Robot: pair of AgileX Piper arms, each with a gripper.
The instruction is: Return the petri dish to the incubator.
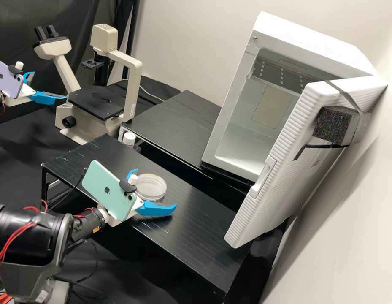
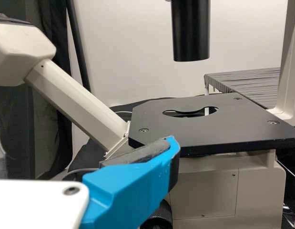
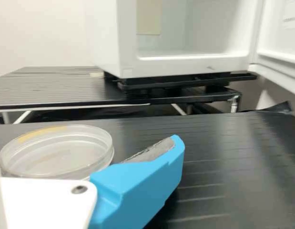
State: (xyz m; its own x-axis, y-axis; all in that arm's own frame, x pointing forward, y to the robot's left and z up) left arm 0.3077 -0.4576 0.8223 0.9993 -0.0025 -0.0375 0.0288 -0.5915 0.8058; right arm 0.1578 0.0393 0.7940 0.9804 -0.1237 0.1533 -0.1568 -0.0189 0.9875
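Logos marked the backs of the green phone (image 1: 98, 179) and the purple phone (image 1: 11, 84), and small print showed inside the incubator door (image 3: 278, 36). Outside the incubator (image 1: 309, 36), the round petri dish (image 1: 151, 188) lay flat on the black worktop (image 1: 196, 236), broad face upward, a yellowish strip along its rim. The right claw (image 1: 156, 188) stood wide at the dish; the left claw (image 1: 49, 85), also wide, was near the microscope (image 1: 129, 63).

Clear petri dish (image 3: 54, 155) on blk tabletop (image 3: 228, 152) nr R tool (image 1: 157, 188), w/ open wht incubator (image 3: 104, 40) beyond.
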